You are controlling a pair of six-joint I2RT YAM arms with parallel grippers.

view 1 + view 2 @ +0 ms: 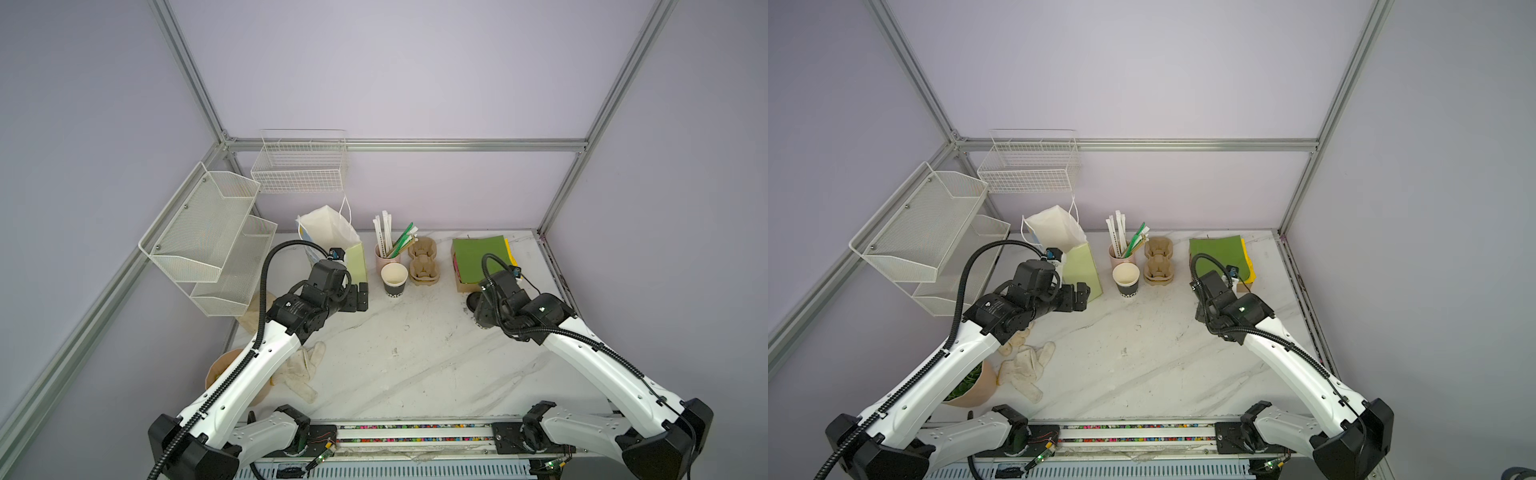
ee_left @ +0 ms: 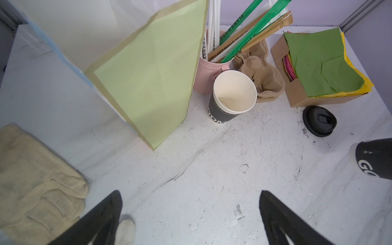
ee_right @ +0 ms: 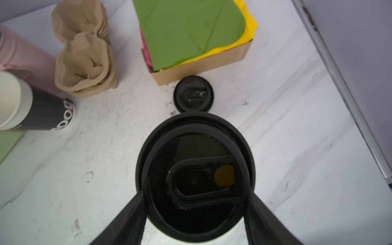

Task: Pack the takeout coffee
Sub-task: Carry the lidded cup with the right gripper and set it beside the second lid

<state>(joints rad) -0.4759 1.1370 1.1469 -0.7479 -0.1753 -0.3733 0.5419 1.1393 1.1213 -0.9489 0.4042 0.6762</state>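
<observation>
The takeout coffee (image 3: 195,176), a black cup under a round black lid, sits between the fingers of my right gripper (image 3: 196,194), which is shut on its sides just below the lid. It is at the right of the table, in front of the cardboard box. The left wrist view catches its black side with white lettering (image 2: 375,161). In both top views the right gripper (image 1: 484,309) (image 1: 1204,307) covers the cup. My left gripper (image 1: 361,297) (image 2: 191,195) is open and holds nothing, raised beside the green-fronted paper bag (image 1: 332,237) (image 2: 148,80).
A lidless black cup (image 1: 394,280) (image 2: 233,95) stands by a pink cup of straws (image 1: 386,253) and pulp cup carriers (image 1: 423,259). A loose black lid (image 3: 193,94) (image 2: 319,121) lies before the box of green napkins (image 1: 478,257). Cloth gloves (image 1: 301,370) lie front left.
</observation>
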